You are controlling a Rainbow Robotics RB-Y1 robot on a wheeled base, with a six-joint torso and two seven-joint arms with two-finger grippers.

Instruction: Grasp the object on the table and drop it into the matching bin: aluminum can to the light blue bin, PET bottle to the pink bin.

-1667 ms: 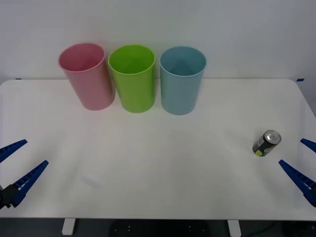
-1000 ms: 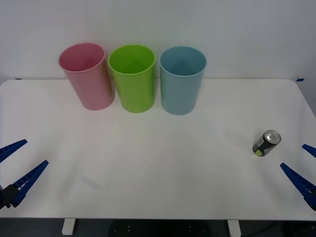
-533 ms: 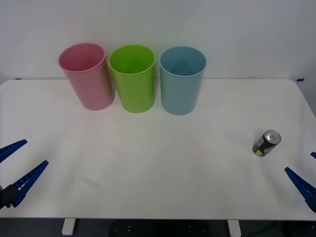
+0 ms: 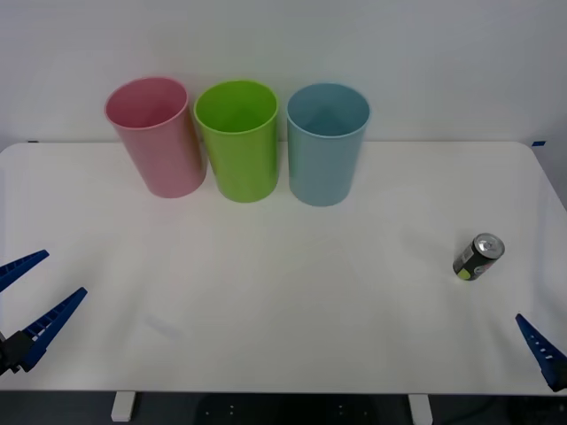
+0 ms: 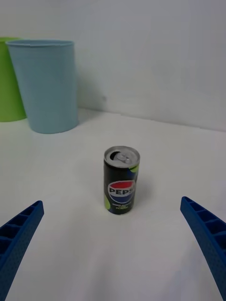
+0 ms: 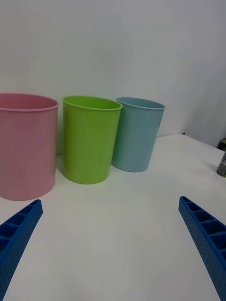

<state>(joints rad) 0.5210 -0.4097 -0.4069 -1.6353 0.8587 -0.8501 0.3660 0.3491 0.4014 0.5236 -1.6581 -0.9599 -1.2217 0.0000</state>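
Your left gripper (image 4: 27, 305) sits at the near left edge of the large white tabletop (image 4: 266, 283), blue ribbed fingers spread wide and holding nothing. Ahead of it, along the far edge, stand the tall pink plastic bin (image 4: 157, 137), then a lime green plastic bin (image 4: 237, 140), then the light blue plastic bin (image 4: 326, 143), all upright and close together. The small dark aluminum can (image 4: 478, 257) with its silver top stands upright just ahead of your right gripper (image 5: 113, 249), centred between its parted, empty fingers at the near right corner.
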